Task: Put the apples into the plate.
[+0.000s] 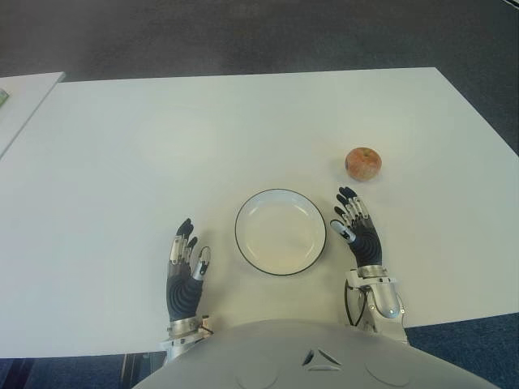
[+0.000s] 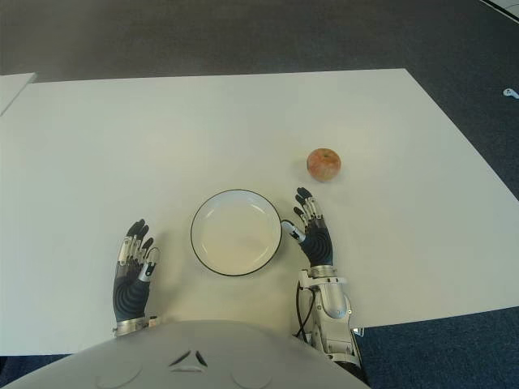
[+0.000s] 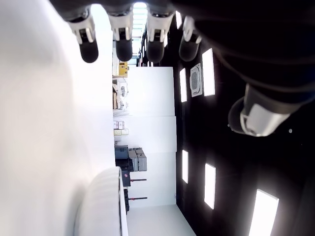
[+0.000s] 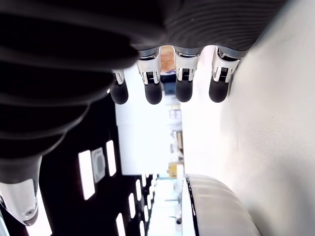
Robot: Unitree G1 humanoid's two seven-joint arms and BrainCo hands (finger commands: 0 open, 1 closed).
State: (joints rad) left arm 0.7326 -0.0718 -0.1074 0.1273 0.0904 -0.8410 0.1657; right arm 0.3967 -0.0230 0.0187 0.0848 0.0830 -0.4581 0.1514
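Observation:
One reddish apple [image 1: 362,163] lies on the white table [image 1: 162,146], beyond and to the right of the white plate [image 1: 280,232] with a dark rim. The plate holds nothing. My right hand [image 1: 355,224] shows just right of the plate, fingers straight and spread, pointing toward the apple and a short way from it. My left hand [image 1: 186,259] shows to the left of the plate with fingers spread and nothing in them. In the right wrist view a bit of the apple [image 4: 167,53] peeks between the fingers [image 4: 153,91], and the plate's rim [image 4: 216,206] is close by.
A second white table edge [image 1: 20,93] stands at the far left. Dark carpet [image 1: 259,32] lies beyond the table. The table's front edge runs just before my body.

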